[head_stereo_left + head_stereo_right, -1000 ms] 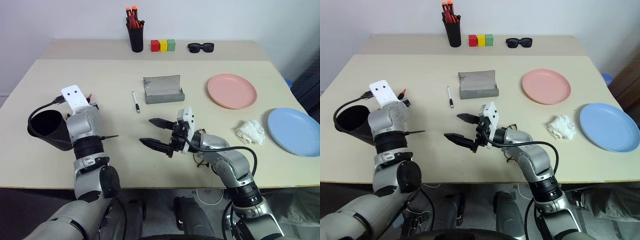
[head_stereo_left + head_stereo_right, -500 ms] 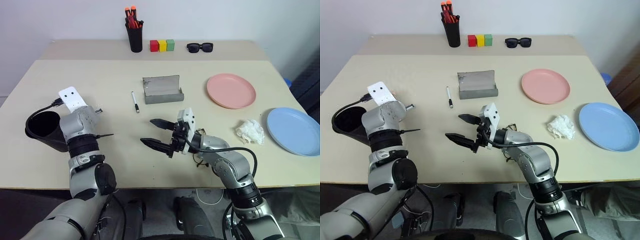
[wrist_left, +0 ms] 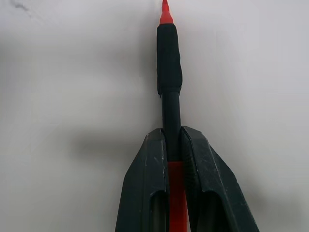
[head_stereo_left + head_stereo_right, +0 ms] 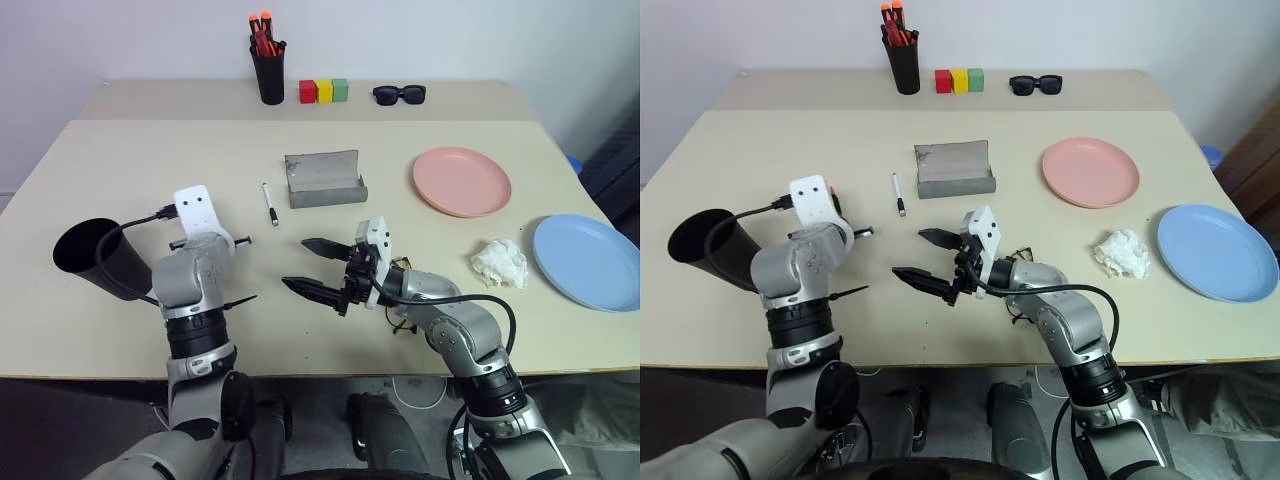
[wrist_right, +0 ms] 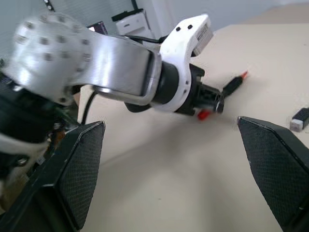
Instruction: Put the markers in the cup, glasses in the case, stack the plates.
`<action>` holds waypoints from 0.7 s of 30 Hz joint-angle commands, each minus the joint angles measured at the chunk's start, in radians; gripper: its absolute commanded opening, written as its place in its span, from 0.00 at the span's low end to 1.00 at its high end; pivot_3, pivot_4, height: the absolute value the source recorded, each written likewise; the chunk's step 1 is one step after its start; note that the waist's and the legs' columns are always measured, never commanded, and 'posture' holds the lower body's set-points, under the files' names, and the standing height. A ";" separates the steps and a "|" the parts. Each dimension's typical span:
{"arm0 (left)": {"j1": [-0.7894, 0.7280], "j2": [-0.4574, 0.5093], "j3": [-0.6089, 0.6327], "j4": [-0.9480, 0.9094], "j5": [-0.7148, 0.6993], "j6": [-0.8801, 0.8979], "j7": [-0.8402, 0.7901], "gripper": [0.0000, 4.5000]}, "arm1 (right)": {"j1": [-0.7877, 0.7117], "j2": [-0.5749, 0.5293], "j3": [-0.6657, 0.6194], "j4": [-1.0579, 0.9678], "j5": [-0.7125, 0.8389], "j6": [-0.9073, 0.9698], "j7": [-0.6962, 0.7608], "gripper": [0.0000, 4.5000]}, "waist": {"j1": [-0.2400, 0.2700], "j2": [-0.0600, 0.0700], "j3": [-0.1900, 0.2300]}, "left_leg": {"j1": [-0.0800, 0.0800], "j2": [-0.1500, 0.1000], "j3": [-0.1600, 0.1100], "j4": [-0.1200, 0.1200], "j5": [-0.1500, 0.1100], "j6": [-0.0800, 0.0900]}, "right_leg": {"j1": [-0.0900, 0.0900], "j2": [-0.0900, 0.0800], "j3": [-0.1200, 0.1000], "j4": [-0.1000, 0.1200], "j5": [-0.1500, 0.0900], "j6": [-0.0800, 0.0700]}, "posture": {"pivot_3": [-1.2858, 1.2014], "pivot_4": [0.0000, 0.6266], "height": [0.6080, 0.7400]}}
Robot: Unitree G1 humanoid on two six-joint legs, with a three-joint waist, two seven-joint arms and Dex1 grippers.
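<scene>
1 red marker (image 3: 169, 87) — clamped in left end effector (image 3: 173, 145).

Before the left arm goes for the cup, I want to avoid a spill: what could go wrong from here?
The left gripper pinches the red marker near its rear end, most of the length sticking out ahead; it might pivot or slip in transit. The black cup stands upright by the table's left edge, so a nudge could push the cup off. The open right gripper hangs mid-table, near the glasses, and could snag them.
</scene>
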 commanded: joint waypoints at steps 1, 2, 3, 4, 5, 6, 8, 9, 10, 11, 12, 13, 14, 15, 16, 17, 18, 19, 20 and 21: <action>-0.004 -0.053 -0.025 -0.115 -0.002 0.130 -0.006 0.01 | 0.001 0.003 -0.002 -0.023 0.005 -0.013 0.008 1.00 | 0.000 0.000 0.000 | 0.000 0.000 0.000 0.000 0.000 0.000 | 0.000 0.000 0.000 0.000 0.000 0.000 | 0.52 0.24 1.00; -0.010 -0.067 -0.024 -0.127 0.010 0.163 0.000 0.10 | 0.000 0.005 0.001 -0.021 0.004 -0.013 0.009 1.00 | 0.000 0.000 0.000 | 0.000 0.000 0.000 0.000 0.000 0.000 | 0.000 0.000 0.000 0.000 0.000 0.000 | 0.52 0.24 1.00; -0.014 -0.075 -0.023 -0.134 0.021 0.184 0.004 0.20 | -0.002 0.007 0.003 -0.019 0.003 -0.014 0.010 1.00 | 0.000 0.000 0.000 | 0.000 0.000 0.000 0.000 0.000 0.000 | 0.000 0.000 0.000 0.000 0.000 0.000 | 0.52 0.24 1.00; -0.018 -0.073 -0.030 -0.134 0.032 0.190 0.007 0.28 | -0.004 0.009 0.005 -0.016 0.002 -0.014 0.010 1.00 | 0.000 0.000 0.000 | 0.000 0.000 0.000 0.000 0.000 0.000 | 0.000 0.000 0.000 0.000 0.000 0.000 | 0.52 0.24 1.00; -0.024 -0.069 -0.037 -0.131 0.039 0.197 0.005 0.39 | -0.007 0.010 0.006 -0.013 0.001 -0.015 0.011 1.00 | 0.000 0.000 0.000 | 0.000 0.000 0.000 0.000 0.000 0.000 | 0.000 0.000 0.000 0.000 0.000 0.000 | 0.52 0.24 1.00; -0.029 -0.066 -0.042 -0.130 0.044 0.201 0.002 0.49 | -0.009 0.011 0.007 -0.012 0.001 -0.015 0.011 1.00 | 0.000 0.000 0.000 | 0.000 0.000 0.000 0.000 0.000 0.000 | 0.000 0.000 0.000 0.000 0.000 0.000 | 0.52 0.24 1.00; -0.041 -0.072 -0.031 -0.117 0.053 0.191 -0.003 0.71 | -0.012 0.013 0.007 -0.008 0.001 -0.015 0.012 1.00 | -0.001 0.000 0.000 | 0.000 0.000 0.000 0.000 0.000 0.000 | 0.000 0.000 0.000 0.000 0.000 0.000 | 0.52 0.24 1.00; -0.051 -0.067 -0.028 -0.093 0.057 0.173 -0.005 0.82 | -0.013 0.014 0.008 -0.007 0.000 -0.016 0.013 1.00 | -0.001 0.000 0.000 | 0.000 0.000 0.000 0.000 0.000 0.000 | 0.000 0.000 0.000 0.000 0.000 0.000 | 0.52 0.24 1.00; -0.061 -0.063 -0.025 -0.071 0.061 0.158 -0.007 0.82 | -0.014 0.015 0.009 -0.006 -0.001 -0.016 0.013 1.00 | 0.000 0.000 0.000 | 0.000 0.000 0.000 0.000 0.000 0.000 | 0.000 0.000 0.000 0.000 0.000 0.000 | 0.52 0.24 1.00; -0.072 -0.057 -0.023 -0.046 0.064 0.142 -0.009 0.82 | -0.015 0.015 0.009 -0.005 -0.002 -0.017 0.014 1.00 | 0.000 0.000 0.000 | 0.000 0.000 0.000 0.000 0.000 0.000 | 0.000 0.000 0.000 0.000 0.000 0.000 | 0.52 0.24 1.00; -0.079 -0.054 -0.022 -0.029 0.067 0.131 -0.010 0.82 | -0.015 0.016 0.009 -0.005 -0.003 -0.017 0.014 1.00 | 0.001 0.000 0.000 | 0.000 0.000 0.000 0.000 0.000 0.000 | 0.000 0.000 0.000 0.000 0.000 0.000 | 0.52 0.24 1.00; -0.086 -0.049 -0.023 -0.008 0.069 0.117 -0.012 0.82 | -0.015 0.016 0.009 -0.005 -0.003 -0.017 0.013 1.00 | 0.001 0.000 0.000 | 0.000 0.000 0.000 0.000 0.000 0.000 | 0.000 0.000 0.000 0.000 0.000 0.000 | 0.52 0.24 1.00; -0.097 -0.042 -0.025 0.019 0.070 0.102 -0.017 0.82 | -0.014 0.016 0.008 -0.005 -0.004 -0.017 0.012 1.00 | 0.002 0.000 0.000 | 0.000 0.000 0.000 0.000 0.000 0.000 | 0.000 0.000 0.000 -0.001 0.000 0.000 | 0.52 0.24 1.00; -0.111 -0.033 -0.030 0.052 0.072 0.087 -0.024 0.82 | -0.013 0.016 0.008 -0.007 -0.004 -0.017 0.011 1.00 | 0.002 0.000 0.000 | 0.000 0.000 0.000 0.000 0.000 0.000 | 0.000 0.000 0.000 -0.001 0.000 0.000 | 0.52 0.24 1.00; -0.124 -0.026 -0.034 0.083 0.073 0.074 -0.029 0.82 | -0.012 0.016 0.008 -0.008 -0.004 -0.016 0.011 1.00 | 0.002 0.000 0.000 | 0.000 0.000 0.000 0.000 0.000 0.000 | 0.000 0.000 0.000 -0.001 0.000 0.000 | 0.52 0.24 1.00; -0.136 -0.020 -0.036 0.110 0.076 0.064 -0.031 0.82 | -0.011 0.016 0.008 -0.009 -0.004 -0.015 0.010 1.00 | 0.003 0.000 0.000 | 0.000 0.000 0.000 0.000 0.000 0.000 | 0.000 0.000 0.000 -0.001 0.000 0.000 | 0.52 0.24 1.00; -0.150 -0.016 -0.035 0.138 0.077 0.057 -0.031 0.82 | -0.010 0.016 0.008 -0.010 -0.005 -0.015 0.009 1.00 | 0.003 0.000 0.000 | 0.000 0.000 0.000 0.000 0.000 0.000 | 0.000 0.000 0.000 -0.001 0.000 0.000 | 0.52 0.24 1.00; -0.165 -0.022 -0.017 0.161 0.073 0.060 -0.028 0.82 | -0.009 0.016 0.008 -0.012 -0.006 -0.015 0.007 1.00 | 0.003 0.000 0.000 | 0.000 0.000 0.000 0.000 0.000 0.000 | 0.000 0.000 0.000 -0.001 0.000 0.000 | 0.52 0.24 1.00; -0.180 -0.031 0.006 0.178 0.068 0.067 -0.022 0.76 | -0.008 0.016 0.007 -0.013 -0.007 -0.016 0.005 1.00 | 0.004 0.000 0.000 | 0.000 0.000 0.000 0.000 0.000 0.000 | 0.000 0.000 0.000 -0.001 0.000 0.000 | 0.52 0.24 1.00; -0.192 -0.043 0.032 0.187 0.065 0.079 -0.014 0.70 | -0.007 0.016 0.006 -0.015 -0.008 -0.016 0.002 1.00 | 0.004 0.000 0.000 | 0.000 0.000 0.000 0.000 0.000 0.000 | 0.000 0.000 0.000 -0.001 0.000 0.000 | 0.52 0.24 1.00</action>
